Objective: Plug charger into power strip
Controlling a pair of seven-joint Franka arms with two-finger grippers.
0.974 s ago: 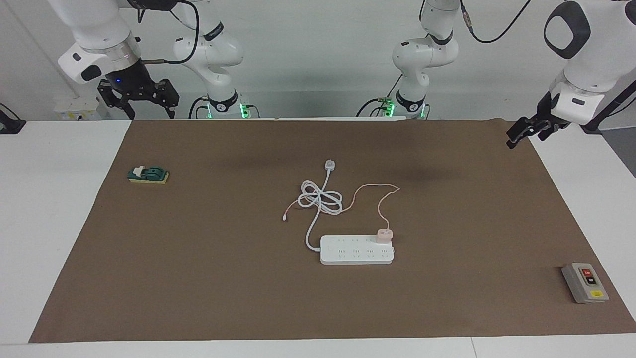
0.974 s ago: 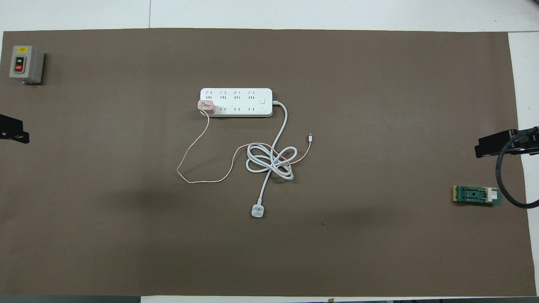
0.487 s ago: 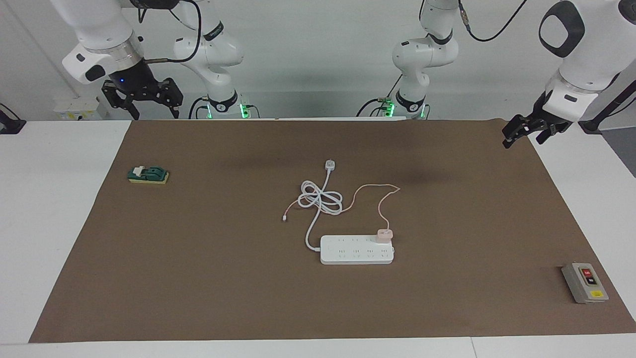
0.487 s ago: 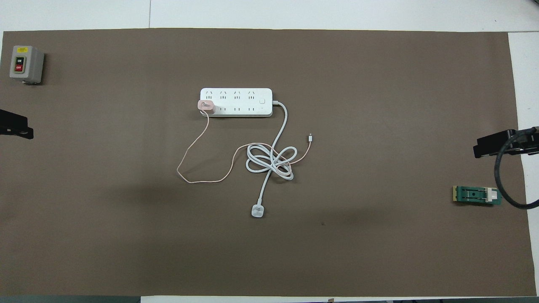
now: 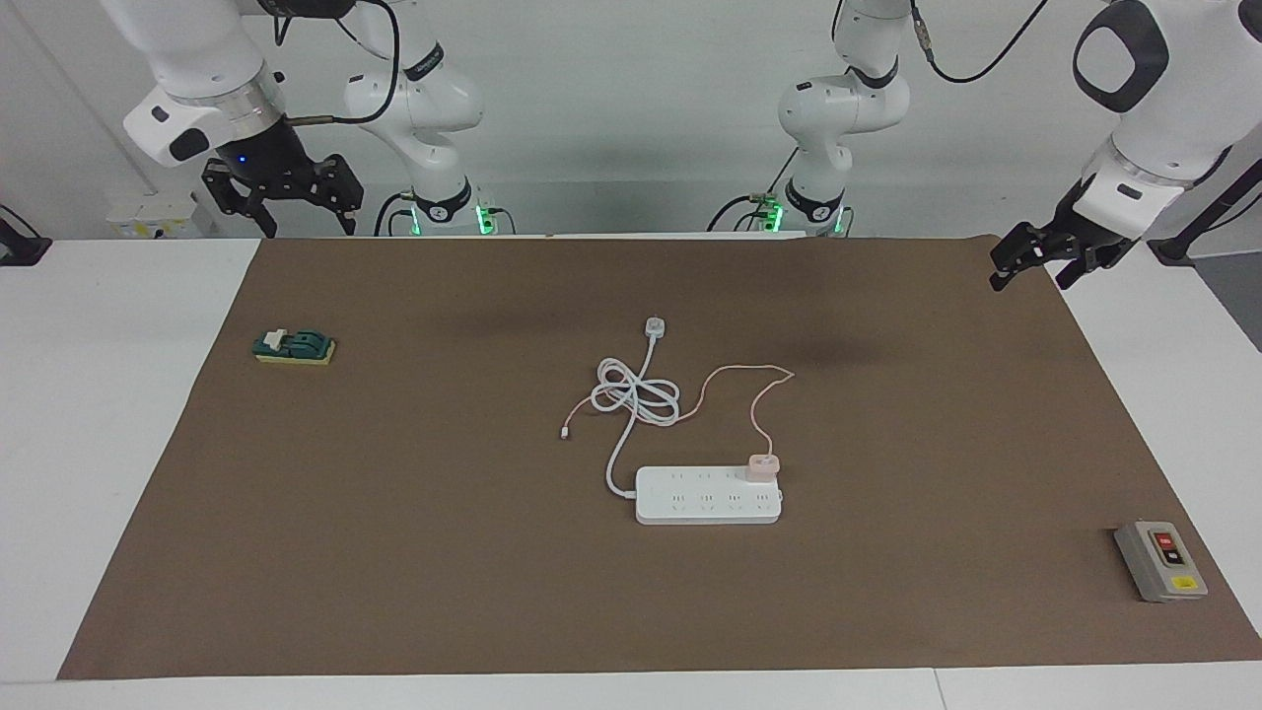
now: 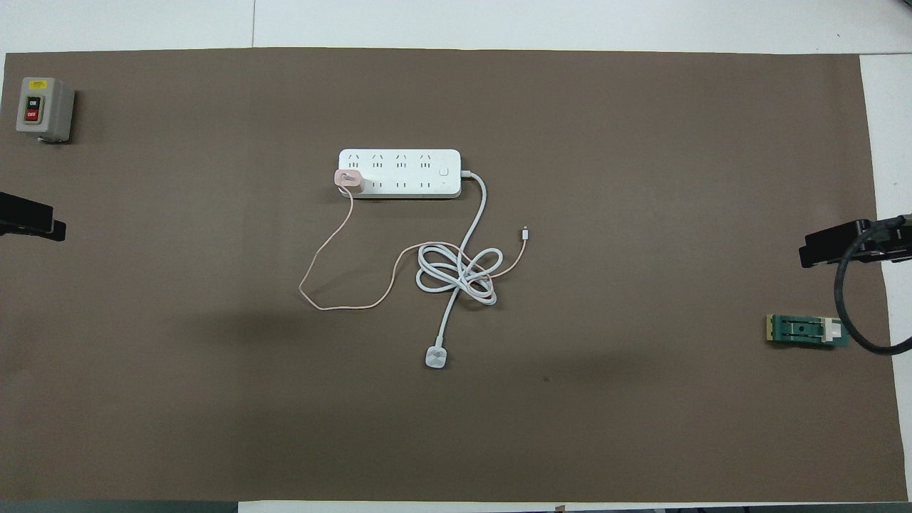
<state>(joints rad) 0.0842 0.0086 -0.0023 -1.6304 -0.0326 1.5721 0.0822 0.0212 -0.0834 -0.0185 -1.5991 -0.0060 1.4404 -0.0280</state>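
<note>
Claws first, both raised midway along the worktop's two sides: the right claw [image 5: 279, 194] hangs over the mat's edge at the right arm's end, fingers apart and empty; the left claw [image 5: 1035, 258] hangs over the mat's edge at the left arm's end, likewise spread and holding nothing. Nearest the robots on the brown mat [image 5: 444, 552] lies a white plug [image 5: 656, 326], its thick cord [image 5: 636, 399] looped in a loose knot and running to the strip [image 5: 708, 496]. A green block [image 5: 294, 346] sits near the right arm's end. The strip lies flat mid-mat, its long axis across the worktop from one arm's end toward the other, sockets up. The charger [image 5: 763, 464] stands plugged into the strip's row nearer the robots, at the corner toward the left arm's end, its thin pink cable [image 5: 754, 380] curving back toward the robots. Farthest, a grey box [image 5: 1159, 560] rests at the left arm's end. White wall backs the arms.
</note>
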